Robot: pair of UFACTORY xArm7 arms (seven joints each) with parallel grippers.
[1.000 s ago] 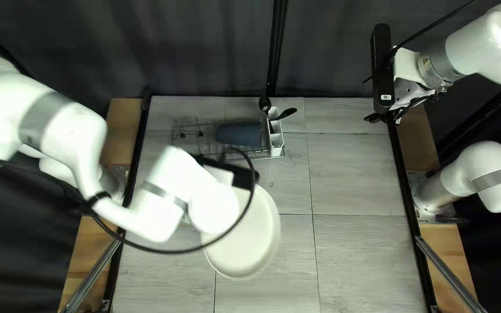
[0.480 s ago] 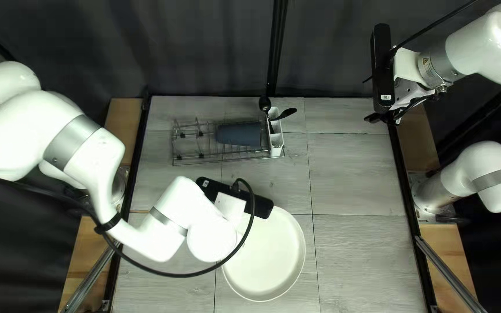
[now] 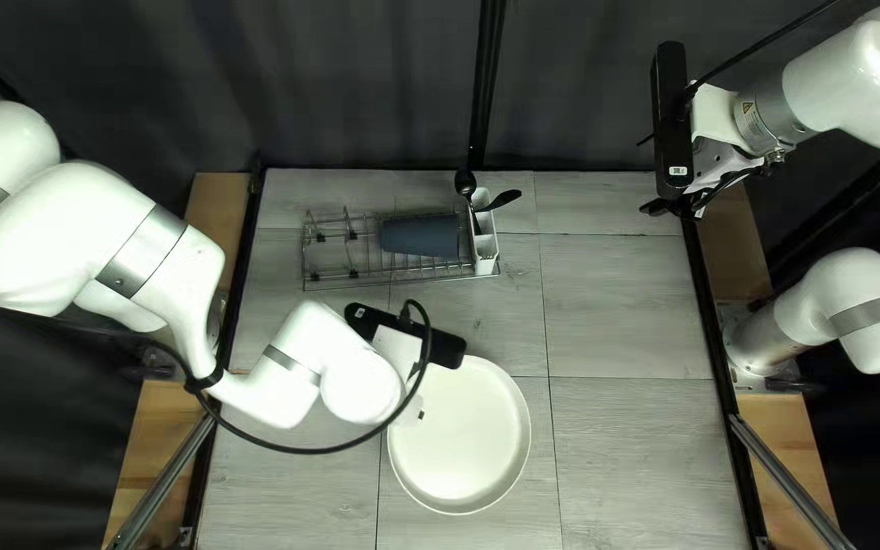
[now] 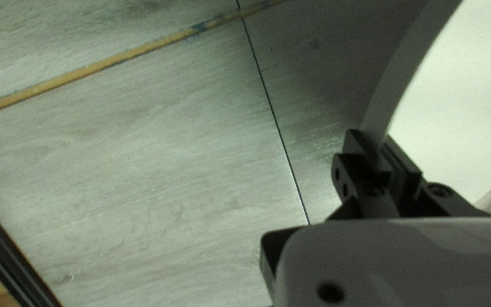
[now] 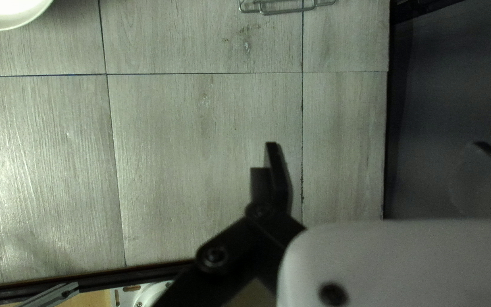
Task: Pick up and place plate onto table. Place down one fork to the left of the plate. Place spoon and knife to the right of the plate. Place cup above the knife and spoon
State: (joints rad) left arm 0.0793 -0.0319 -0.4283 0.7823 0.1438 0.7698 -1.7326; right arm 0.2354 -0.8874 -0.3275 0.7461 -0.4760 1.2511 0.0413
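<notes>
Fingers point(image 4: 352, 143) of our left gripper point(image 4: 371, 136) pinch the plate point(image 3: 460, 443) over the table point(image 3: 634, 448); our right gripper point(image 5: 374, 146) gapes empty. We judge plate placing nearly finished; racked cup point(image 3: 420, 236) and cutlery point(image 3: 465, 184) await setting

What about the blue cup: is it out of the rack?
No, the blue cup lies on its side in the wire rack, beside the white cutlery holder.
</notes>
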